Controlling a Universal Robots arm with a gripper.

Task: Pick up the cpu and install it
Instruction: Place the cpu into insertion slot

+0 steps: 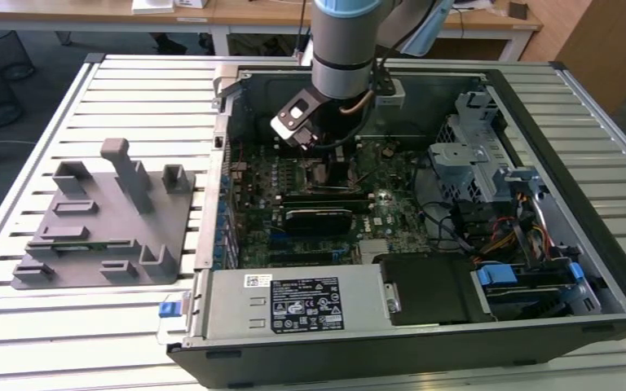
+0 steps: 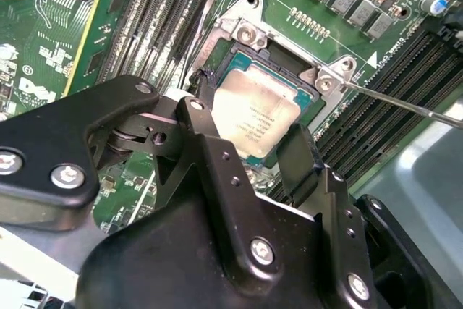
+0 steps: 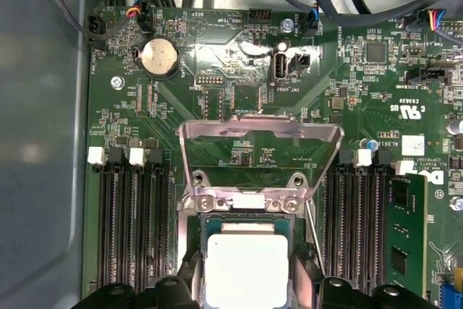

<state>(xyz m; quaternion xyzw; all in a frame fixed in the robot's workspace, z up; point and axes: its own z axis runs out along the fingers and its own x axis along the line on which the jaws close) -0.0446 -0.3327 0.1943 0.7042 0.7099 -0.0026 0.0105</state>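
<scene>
Black robot gripper (image 2: 244, 135) hangs over the small, flat, square cpu (image 2: 253, 115), its top plate silvery-grey, which lies inside the dark square socket (image 2: 246, 32) on the green motherboard (image 3: 239, 92). The socket's metal frame plate (image 3: 260, 139) stands raised. Whether the gripper clamps the cpu cannot be told.

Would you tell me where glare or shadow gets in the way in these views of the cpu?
In the first wrist view the cpu looks washed out pale, and a bright streak glares off the motherboard beside the coin cell. In the second wrist view its plate shines softly, print legible. In the exterior view the board under the arm looks dim.
</scene>
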